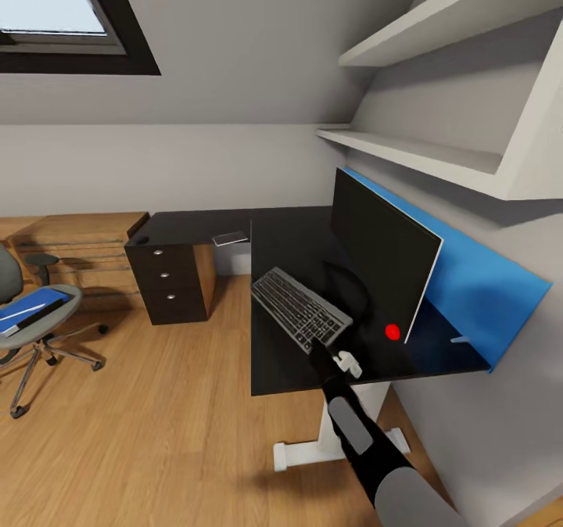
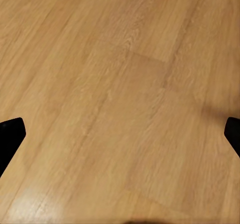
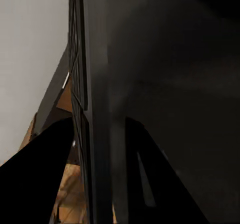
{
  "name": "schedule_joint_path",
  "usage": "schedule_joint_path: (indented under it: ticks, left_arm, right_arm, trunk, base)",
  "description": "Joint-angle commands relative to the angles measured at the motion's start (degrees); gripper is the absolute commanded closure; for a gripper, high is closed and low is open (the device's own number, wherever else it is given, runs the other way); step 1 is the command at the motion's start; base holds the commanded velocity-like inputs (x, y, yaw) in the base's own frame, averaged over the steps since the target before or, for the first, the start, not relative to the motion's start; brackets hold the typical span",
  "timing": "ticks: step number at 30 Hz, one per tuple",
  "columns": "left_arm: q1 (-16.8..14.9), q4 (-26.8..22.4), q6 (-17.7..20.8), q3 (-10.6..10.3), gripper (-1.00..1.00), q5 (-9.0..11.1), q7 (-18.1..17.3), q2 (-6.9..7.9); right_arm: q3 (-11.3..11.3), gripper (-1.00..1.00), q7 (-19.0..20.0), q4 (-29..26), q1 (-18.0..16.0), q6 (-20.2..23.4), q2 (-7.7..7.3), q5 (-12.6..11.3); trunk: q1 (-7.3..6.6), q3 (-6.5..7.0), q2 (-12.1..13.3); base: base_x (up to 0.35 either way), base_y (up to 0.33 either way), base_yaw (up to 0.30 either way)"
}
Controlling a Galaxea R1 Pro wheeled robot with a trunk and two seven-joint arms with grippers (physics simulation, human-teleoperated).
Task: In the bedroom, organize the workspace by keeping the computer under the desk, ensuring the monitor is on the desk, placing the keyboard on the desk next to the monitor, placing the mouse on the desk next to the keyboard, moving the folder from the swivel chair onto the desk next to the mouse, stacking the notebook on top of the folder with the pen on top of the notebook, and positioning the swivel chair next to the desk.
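We reach right gripper [image 1: 319, 349] to near end of keyboard [image 1: 300, 309]; right wrist view puts keyboard edge between dark fingers [image 3: 37, 184], so jaws look clamped on it, likely to slide it beside monitor [image 1: 381, 263]. Keyboard lies angled on desk [image 1: 281, 371], just in front of monitor. Left gripper [image 2: 120, 134] hangs spread over wood floor [image 2: 120, 74], idle. Folder [image 1: 31, 308] waits on swivel chair [image 1: 35, 328], well apart from desk.

I count one flat black monitor [image 1: 383, 265], one grey slab keyboard [image 1: 299, 309], one grey swivel chair [image 1: 35, 320], and seemingly three round silver drawer knobs [image 1: 163, 274].
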Motion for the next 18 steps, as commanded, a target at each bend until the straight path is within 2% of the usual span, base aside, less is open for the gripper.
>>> schedule_joint_path:
  ticks: [1,2,3,4,5,9,12,15,18]
  left_arm:
    - [-0.03,0.01,-0.16,-0.12,-1.00,0.31,0.11,0.02]
    - [-0.05,0.02,-0.19,-0.12,-1.00,0.30,0.11,0.02]
    - [-0.05,0.02,-0.18,-0.12,-1.00,0.29,0.11,0.02]
    - [-0.05,0.02,-0.20,-0.12,-1.00,0.29,0.08,0.02]
    - [-0.05,0.02,-0.18,-0.12,-1.00,0.29,0.07,0.02]
    - [-0.03,0.08,-0.21,-0.12,-1.00,0.28,0.01,0.02]
    - [-0.03,0.16,-0.22,-0.12,-1.00,0.28,-0.04,0.02]
    - [-0.01,0.19,-0.22,-0.12,-1.00,0.28,-0.06,0.02]
    - [-0.03,0.19,-0.28,-0.12,-1.00,0.25,-0.06,0.02]
  right_arm:
    - [0.28,1.00,1.05,0.14,-0.04,-0.31,0.00,-2.29]
    - [0.67,1.00,2.38,0.14,-0.04,-0.30,0.00,-5.19]
    - [1.47,1.00,4.17,0.15,-0.05,-0.29,0.00,-9.37]
    - [2.05,1.00,5.10,0.11,-0.06,-0.29,0.00,-11.83]
    - [2.29,1.00,5.49,0.10,-0.07,-0.30,0.00,-12.97]
    - [3.19,1.00,8.36,0.07,-0.03,-0.26,0.00,-21.10]
    - [3.31,1.00,10.08,0.06,-0.03,-0.20,0.00,-24.95]
    - [3.32,1.00,11.02,0.06,-0.01,-0.13,0.00,-26.75]
    - [3.31,1.00,11.26,0.12,-0.04,-0.12,0.00,-27.21]
  trunk:
    - [0.00,-0.06,-0.03]
    - [0.00,-0.06,-0.03]
    - [0.00,-0.06,-0.03]
    - [0.00,-0.06,-0.03]
    - [0.00,-0.06,-0.03]
    - [0.00,-0.06,-0.03]
    - [0.00,-0.06,-0.03]
    - [0.00,-0.06,-0.03]
    - [0.00,-0.06,-0.03]
  base:
    - [0.000,0.000,0.000]
    - [0.000,0.000,0.000]
    - [0.000,0.000,0.000]
    - [0.000,0.000,0.000]
    - [0.000,0.000,0.000]
    - [0.000,0.000,0.000]
    - [0.000,0.000,0.000]
    - [0.000,0.000,0.000]
    - [0.000,0.007,0.000]
